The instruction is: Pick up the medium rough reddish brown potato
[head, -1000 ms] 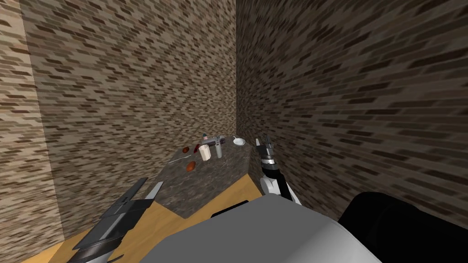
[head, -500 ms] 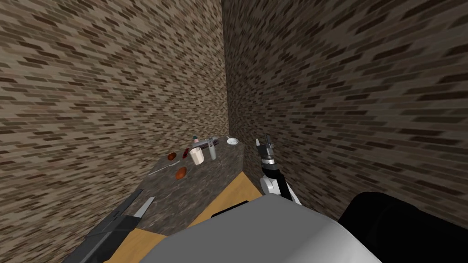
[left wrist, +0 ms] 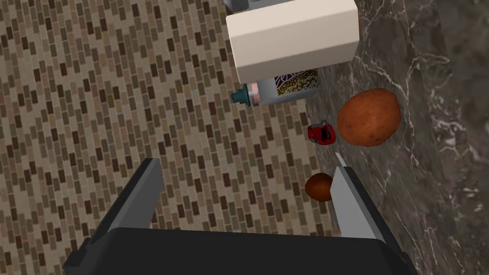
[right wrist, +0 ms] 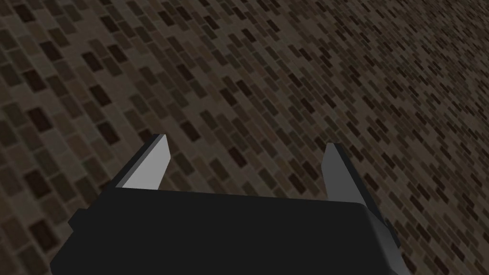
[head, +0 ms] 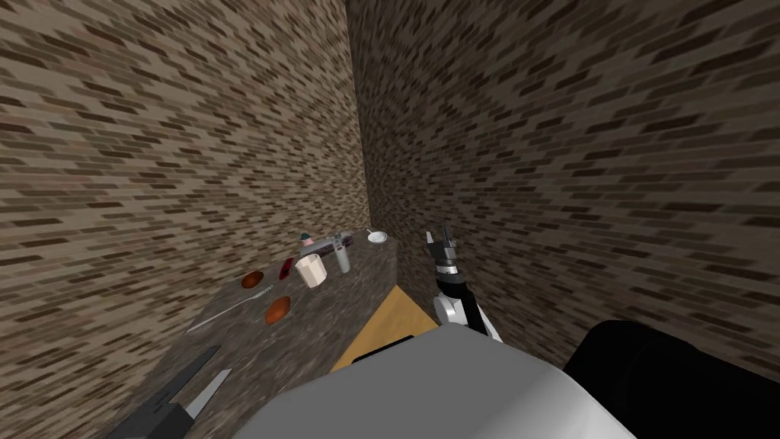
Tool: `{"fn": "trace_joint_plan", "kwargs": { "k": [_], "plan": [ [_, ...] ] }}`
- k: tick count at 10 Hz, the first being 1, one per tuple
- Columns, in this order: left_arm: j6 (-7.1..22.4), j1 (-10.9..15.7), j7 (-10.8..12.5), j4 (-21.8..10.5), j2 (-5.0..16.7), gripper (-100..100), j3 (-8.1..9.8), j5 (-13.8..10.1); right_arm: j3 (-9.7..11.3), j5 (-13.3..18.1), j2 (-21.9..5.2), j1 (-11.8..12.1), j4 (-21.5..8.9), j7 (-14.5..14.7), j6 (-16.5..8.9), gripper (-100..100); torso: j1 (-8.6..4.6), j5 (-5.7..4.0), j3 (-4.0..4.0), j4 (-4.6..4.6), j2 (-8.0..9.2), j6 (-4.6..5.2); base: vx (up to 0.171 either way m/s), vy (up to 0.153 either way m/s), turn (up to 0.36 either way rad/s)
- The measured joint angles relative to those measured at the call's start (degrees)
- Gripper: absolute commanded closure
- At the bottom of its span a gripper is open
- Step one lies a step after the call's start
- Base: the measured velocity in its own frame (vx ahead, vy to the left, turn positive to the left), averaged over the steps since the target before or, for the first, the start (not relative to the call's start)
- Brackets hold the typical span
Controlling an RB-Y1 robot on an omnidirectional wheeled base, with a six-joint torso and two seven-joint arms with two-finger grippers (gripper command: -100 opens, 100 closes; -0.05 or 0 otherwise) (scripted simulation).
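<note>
Brick walls [head: 533, 152] corner a dark marbled tabletop [head: 324, 328]. Left end effector [head: 199, 383], released and empty, hovers at its near end; right end effector [head: 440, 238], also released, hangs beside it. Near a cream cup [head: 311, 270], the reddish-brown potato [head: 277, 309] lies on the tabletop.

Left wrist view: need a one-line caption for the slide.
Open left gripper short of the reddish brown potato on the dark marbled counter, cream container beyond.

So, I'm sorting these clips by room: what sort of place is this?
Probably a kitchen corner: a dark veined stone counter against brown mosaic-tiled walls, holding a rough reddish brown potato, a cream cup and a small white bowl.
</note>
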State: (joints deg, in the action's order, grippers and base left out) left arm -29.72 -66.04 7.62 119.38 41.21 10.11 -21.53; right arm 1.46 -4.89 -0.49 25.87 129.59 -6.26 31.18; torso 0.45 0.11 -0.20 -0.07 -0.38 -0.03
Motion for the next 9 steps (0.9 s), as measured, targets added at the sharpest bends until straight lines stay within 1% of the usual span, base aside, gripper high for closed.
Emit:
{"fn": "trace_joint_plan", "kwargs": {
  "k": [2,3,5,6,7,9],
  "plan": [
    [0.1,-2.5,0.3,-1.6,2.0,-100,0.20,-0.6,0.0,0.0,0.0,0.0,0.0,0.0,0.0,0,-0.03,0.00,-0.04,-0.02,-0.07,0.01,0.043,0.054,-0.362],
    [-0.2,-4.6,0.6,-2.7,3.8,-100,0.77,-1.2,0.0,0.0,0.0,0.0,0.0,0.0,0.0,0,0.06,0.01,-0.07,-0.03,-0.12,-0.02,0.036,0.057,-0.211],
    [0.4,-7.5,0.7,-3.5,5.4,-100,1.11,-1.9,0.0,0.0,0.0,0.0,0.0,0.0,0.0,0,-0.04,0.00,-0.07,-0.02,-0.11,-0.01,0.047,0.053,-0.363],
    [1.2,-9.1,0.1,-3.8,6.0,-100,0.66,-2.0,0.0,0.0,0.0,0.0,0.0,0.0,0.0,0,0.03,0.01,-0.10,-0.04,-0.17,0.00,0.047,0.054,-0.162],
    [1.1,-10.2,0.2,-4.8,6.9,-100,0.81,-2.3,0.0,0.0,0.0,0.0,0.0,0.0,0.0,0,-0.02,0.01,-0.10,-0.04,-0.17,-0.07,0.049,0.036,-0.271],
    [0.8,-14.4,0.8,-6.5,9.6,-100,1.68,-3.3,0.0,0.0,0.0,0.0,0.0,0.0,0.0,0,0.01,0.00,-0.14,-0.05,-0.24,-0.01,0.071,0.068,-0.404]
  ]
}}
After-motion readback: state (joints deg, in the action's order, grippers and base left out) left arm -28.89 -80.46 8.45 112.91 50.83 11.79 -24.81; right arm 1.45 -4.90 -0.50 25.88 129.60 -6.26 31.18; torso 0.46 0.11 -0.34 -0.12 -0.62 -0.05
